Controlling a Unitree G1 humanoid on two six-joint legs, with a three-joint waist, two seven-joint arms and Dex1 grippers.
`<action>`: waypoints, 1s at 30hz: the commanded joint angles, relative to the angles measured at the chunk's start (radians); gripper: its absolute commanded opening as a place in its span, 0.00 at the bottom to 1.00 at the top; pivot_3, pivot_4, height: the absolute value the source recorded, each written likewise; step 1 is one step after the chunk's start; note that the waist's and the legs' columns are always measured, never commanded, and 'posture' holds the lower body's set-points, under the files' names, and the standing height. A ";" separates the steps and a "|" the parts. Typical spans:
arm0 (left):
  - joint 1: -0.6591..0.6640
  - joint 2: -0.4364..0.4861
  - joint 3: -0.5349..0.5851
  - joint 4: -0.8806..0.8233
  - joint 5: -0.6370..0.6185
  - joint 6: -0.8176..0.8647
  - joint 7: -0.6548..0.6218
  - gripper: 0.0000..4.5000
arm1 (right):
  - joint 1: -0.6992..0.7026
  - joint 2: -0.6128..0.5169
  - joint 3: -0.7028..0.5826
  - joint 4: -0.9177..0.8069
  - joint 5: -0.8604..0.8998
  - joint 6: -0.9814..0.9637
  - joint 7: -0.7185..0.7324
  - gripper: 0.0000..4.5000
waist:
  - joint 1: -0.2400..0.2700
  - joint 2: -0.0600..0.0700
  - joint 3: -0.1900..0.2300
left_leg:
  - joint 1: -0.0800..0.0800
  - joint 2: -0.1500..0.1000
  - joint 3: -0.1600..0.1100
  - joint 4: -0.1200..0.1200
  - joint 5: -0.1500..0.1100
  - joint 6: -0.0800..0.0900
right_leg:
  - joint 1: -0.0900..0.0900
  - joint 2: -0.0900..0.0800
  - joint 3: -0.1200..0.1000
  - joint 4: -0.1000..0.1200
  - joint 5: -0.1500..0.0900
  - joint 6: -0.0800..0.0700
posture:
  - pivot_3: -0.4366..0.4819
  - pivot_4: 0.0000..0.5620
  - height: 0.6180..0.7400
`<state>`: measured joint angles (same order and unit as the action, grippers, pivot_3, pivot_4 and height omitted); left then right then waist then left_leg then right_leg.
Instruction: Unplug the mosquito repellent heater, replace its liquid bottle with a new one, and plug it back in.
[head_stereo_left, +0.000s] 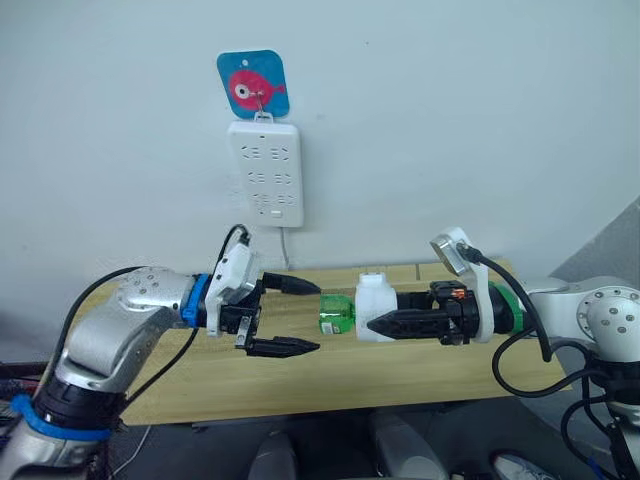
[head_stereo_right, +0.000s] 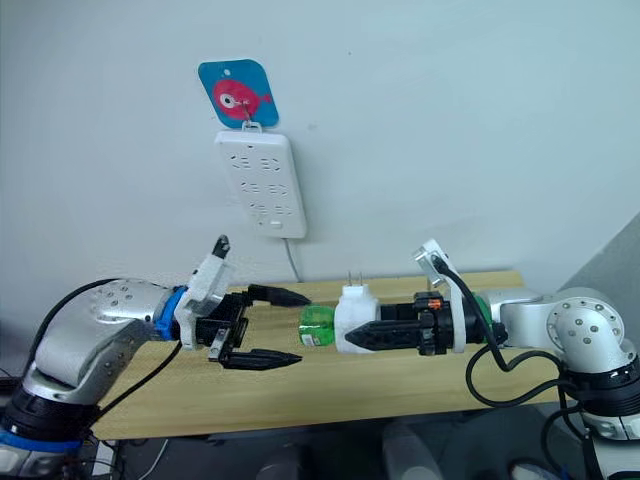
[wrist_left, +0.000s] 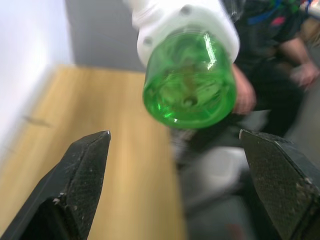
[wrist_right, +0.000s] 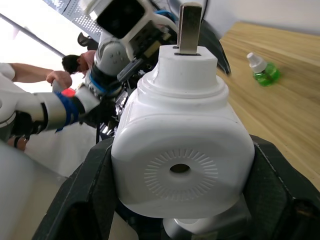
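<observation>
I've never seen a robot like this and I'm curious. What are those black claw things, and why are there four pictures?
It is a robot with two arms. Each black claw is a gripper, its hand. Two pictures come from cameras on its head, looking over both arms. The other two come from cameras on its wrists, looking along the claws.

The right gripper is shut on the mosquito repellent heater, a little white plug-in box with a green bottle in its end. The left gripper is open, its claws just short of that bottle without touching it.

Below is a wooden table. A spare green bottle lies on it. A white power strip hangs on the wall.
</observation>
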<state>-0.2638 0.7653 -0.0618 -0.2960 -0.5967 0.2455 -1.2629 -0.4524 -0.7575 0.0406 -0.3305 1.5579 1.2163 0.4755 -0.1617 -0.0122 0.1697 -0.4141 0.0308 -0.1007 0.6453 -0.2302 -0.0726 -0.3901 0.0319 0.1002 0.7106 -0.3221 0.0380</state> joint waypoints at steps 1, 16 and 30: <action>0.032 -0.079 0.049 0.006 0.117 -0.322 -0.001 0.96 | -0.006 0.004 -0.042 0.011 0.040 -0.006 -0.015 0.67 | 0.002 0.000 0.000 | 0.000 0.000 0.000 0.000 0.000 0.000 | 0.000 0.000 0.000 0.000 0.000 0.000 | 0.28 0.22 0.75; -0.023 -0.215 -0.026 0.192 0.341 -0.800 0.075 0.96 | -0.021 0.036 -0.043 0.022 0.031 0.001 -0.041 0.67 | -0.003 0.000 0.000 | 0.000 0.000 0.000 0.001 0.000 0.000 | 0.000 0.000 0.001 0.000 0.000 0.001 | 0.27 0.21 0.75; -0.019 -0.147 -0.059 0.127 0.210 -0.659 0.027 0.49 | -0.020 0.036 -0.046 0.012 0.027 0.006 -0.042 0.67 | -0.008 0.000 0.000 | 0.000 0.000 0.000 0.001 0.000 0.000 | 0.000 0.000 0.000 0.001 0.000 0.001 | 0.27 0.21 0.75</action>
<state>-0.2849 0.5946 -0.1290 -0.1101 -0.3170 -0.4625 -1.2184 -0.4565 -0.7216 0.0200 -0.3051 1.5648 1.2282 0.4334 -0.1693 -0.0123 0.1695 -0.4140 0.0305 -0.1012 0.6458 -0.2301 -0.0725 -0.3898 0.0320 0.1001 0.7118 -0.3217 0.0385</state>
